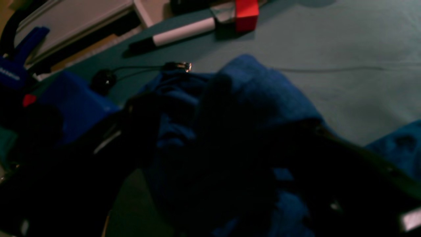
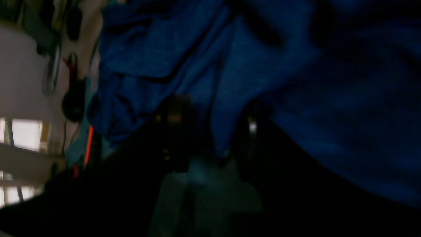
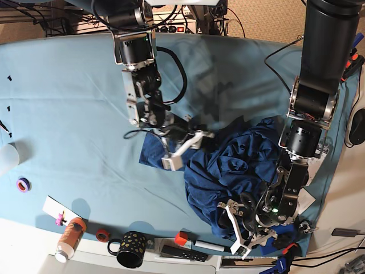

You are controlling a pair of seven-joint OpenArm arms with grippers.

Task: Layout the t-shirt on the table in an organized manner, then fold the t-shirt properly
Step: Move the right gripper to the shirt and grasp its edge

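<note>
The t-shirt (image 3: 234,171) lies crumpled in 1 heap on the tabletop (image 3: 68,103), toward the side of the arm carrying the left wrist camera; a flatter portion extends toward the other arm.

Left gripper (image 3: 242,228): positioned at the near edge of the heap. Its white fingers (image 3: 231,220) are spread wide, with dark fabric bunched between and around them. The left wrist view is too dark to confirm a grip.

Right gripper (image 3: 182,145): positioned at the flatter edge of the garment. Its fingers (image 3: 171,162) stand partly apart. In the right wrist view a fold of blue fabric (image 2: 217,98) hangs between the 2 dark fingers; whether it is clamped cannot be told.

Surrounding items, base view, near edge of the tabletop:
- 1 black mug with pale dots (image 3: 130,249).
- 1 bottle with an orange label (image 3: 69,238), lying tilted.
- 1 purple tape ring (image 3: 23,184) and 1 red ring (image 3: 102,234).
- 1 red block (image 3: 181,238) beside a white marker (image 3: 208,246); both also appear in the left wrist view, well apart from the garment.
- 1 black remote (image 3: 182,253).
- 1 white cup (image 3: 7,158) at the far side edge.

Obstructions: black cables (image 3: 177,68) loop from the right arm over the tabletop near the garment. A small black device with a cable (image 1: 103,80) lies just beside the fabric in the left wrist view.
</note>
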